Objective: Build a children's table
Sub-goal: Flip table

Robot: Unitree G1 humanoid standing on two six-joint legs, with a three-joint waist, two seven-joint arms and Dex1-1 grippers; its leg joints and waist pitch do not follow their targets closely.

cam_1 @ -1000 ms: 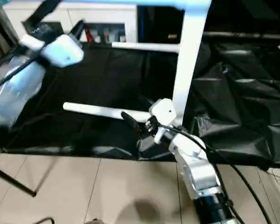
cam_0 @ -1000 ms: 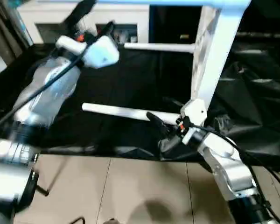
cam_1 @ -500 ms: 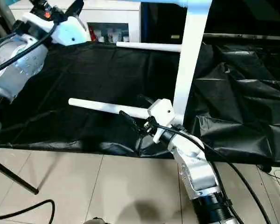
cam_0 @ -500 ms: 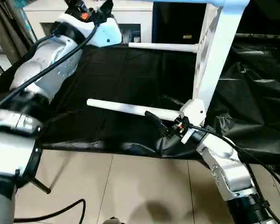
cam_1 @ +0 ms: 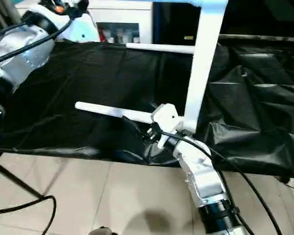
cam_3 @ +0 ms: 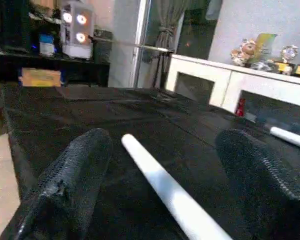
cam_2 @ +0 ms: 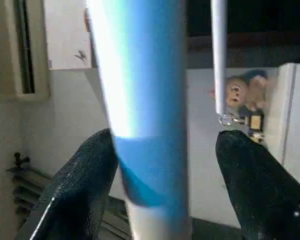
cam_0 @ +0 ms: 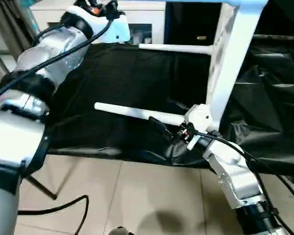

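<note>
- across the work area a black sheet [cam_0: 137, 78] is spread, crumpled toward the right side, over a pale tiled floor [cam_0: 137, 196].
- behind it a white cabinet [cam_1: 132, 19] with glass-fronted compartments is seen, small figurines on top in the wrist views.
- children's table [cam_0: 235, 54] is stood on its side on the sheet: top edge runs along the upper frame border, ribbed underside faces left, one white leg [cam_0: 179, 48] juts out level at the far end, another leg [cam_0: 137, 113] juts out level nearer the robot.
- left arm [cam_0: 49, 58] is raised high at upper left, its wrist up by the table's top edge.
- left gripper [cam_2: 165, 165]: jaws spread wide, straddling a blue-lit white bar [cam_2: 140, 100] of the table; contact between fingers [cam_2: 80, 190] and bar cannot be told.
- right gripper [cam_0: 159, 126] is placed low at the near leg, close to where it meets the tabletop.
- right gripper jaws are held wide, one finger [cam_3: 70, 175] on each side of the near leg; no touch is seen, tube lies between the pads with gaps.
</note>
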